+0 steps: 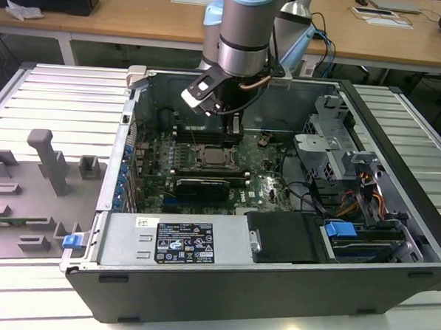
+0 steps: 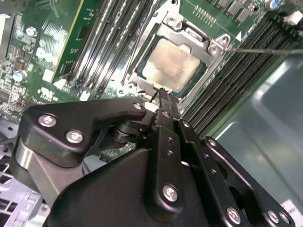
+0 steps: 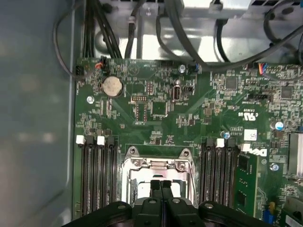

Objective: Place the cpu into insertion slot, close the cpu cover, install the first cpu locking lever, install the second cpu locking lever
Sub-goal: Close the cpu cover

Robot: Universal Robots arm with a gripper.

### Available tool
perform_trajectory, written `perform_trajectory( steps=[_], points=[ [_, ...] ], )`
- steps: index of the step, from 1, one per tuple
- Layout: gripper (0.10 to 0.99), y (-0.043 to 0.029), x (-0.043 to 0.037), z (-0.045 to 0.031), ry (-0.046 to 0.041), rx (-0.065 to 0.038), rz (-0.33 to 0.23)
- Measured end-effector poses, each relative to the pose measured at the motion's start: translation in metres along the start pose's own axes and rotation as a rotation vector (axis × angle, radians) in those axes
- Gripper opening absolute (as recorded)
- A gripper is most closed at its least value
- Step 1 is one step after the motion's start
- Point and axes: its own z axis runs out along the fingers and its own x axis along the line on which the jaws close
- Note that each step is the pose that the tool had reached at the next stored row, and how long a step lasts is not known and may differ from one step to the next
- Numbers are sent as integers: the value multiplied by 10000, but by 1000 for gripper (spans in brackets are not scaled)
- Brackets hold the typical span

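Apparently done seating cpu (image 2: pixel 171 64) in insertion slot (image 2: pixel 141 76) and closing cpu cover (image 2: pixel 214 46). Hovering just above with gripper (image 2: pixel 164 94) clenched, empty. Probably left with both locking levers (image 2: pixel 265 49).

Open computer case (image 1: pixel 273 293), lying on its side on a ribbed metal worktop (image 1: pixel 69 90). Green circuit board (image 1: pixel 267 190) inside, with the silver-rimmed insertion slot (image 1: pixel 208 158) near its middle. Robot arm (image 1: pixel 246 33) enters from above, its claw (image 1: pixel 234 129) inside the case near the slot. Labelled metal box (image 1: pixel 176 240) along the near wall. Grey moulded fixtures (image 1: pixel 38 178) at the exterior view's left. Wooden desks (image 1: pixel 139 20) behind.
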Motion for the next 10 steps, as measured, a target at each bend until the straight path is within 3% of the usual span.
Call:
perform_trajectory(
  steps=[10],
  points=[
    [106, -140, 0, 71, -1, -29, -59]
  ],
)
